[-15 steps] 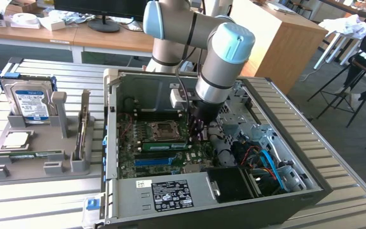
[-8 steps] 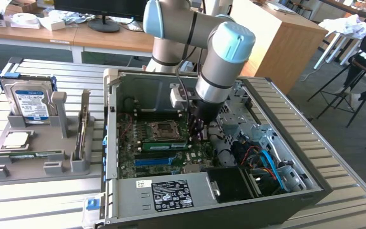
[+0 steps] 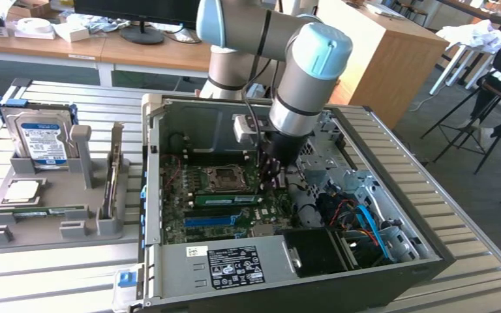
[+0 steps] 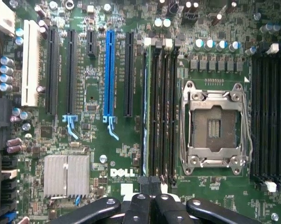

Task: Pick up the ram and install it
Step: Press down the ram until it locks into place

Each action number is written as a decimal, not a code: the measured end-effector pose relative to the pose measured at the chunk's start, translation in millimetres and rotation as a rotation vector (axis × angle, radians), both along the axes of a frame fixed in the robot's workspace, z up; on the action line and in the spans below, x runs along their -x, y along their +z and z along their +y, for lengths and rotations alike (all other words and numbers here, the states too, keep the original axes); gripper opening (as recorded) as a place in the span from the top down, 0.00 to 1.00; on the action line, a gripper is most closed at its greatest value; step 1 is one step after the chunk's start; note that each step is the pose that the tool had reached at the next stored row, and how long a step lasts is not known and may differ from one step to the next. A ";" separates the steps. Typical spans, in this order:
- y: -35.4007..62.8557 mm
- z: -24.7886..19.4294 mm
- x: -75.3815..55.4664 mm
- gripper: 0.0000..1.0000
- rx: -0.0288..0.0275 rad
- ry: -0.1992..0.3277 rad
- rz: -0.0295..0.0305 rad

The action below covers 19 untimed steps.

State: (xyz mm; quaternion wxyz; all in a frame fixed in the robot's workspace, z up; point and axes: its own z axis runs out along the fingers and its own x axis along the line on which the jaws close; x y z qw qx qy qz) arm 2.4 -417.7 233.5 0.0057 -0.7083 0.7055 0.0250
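Observation:
A ram [image 3: 224,199], a long green stick, sits in a motherboard slot just below the empty processor socket [image 3: 224,177] inside the open computer case [image 3: 152,195]. In the wrist view this ram [image 4: 147,112] stands edge-on in the first of the black memory slots [image 4: 164,112]. My gripper [image 3: 273,181] hangs over the stick's end toward the exterior view's right. Its black fingers [image 4: 140,207] are shut, the gripper [image 4: 152,186] tips close over that end, and nothing shows between them. A second green stick [image 3: 37,212] lies in the grey fixture [image 3: 102,225] outside the case.
The fixture also holds a hard drive [image 3: 44,140] and a square silver processor chip [image 3: 23,191]. Around the slots are the socket [image 4: 215,123], a blue expansion slot [image 4: 108,74] and a silver heat sink [image 4: 65,175]. Cables [image 3: 359,218] and the case walls hem the arm in.

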 end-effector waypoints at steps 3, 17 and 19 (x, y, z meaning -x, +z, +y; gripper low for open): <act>0.0 0.0 13.5 0.90 -0.0010 0.000 -0.0059; 0.0 0.0 77.2 0.90 -0.0015 0.000 -0.0355; 0.0 0.0 86.6 0.90 -0.0015 0.000 -0.0396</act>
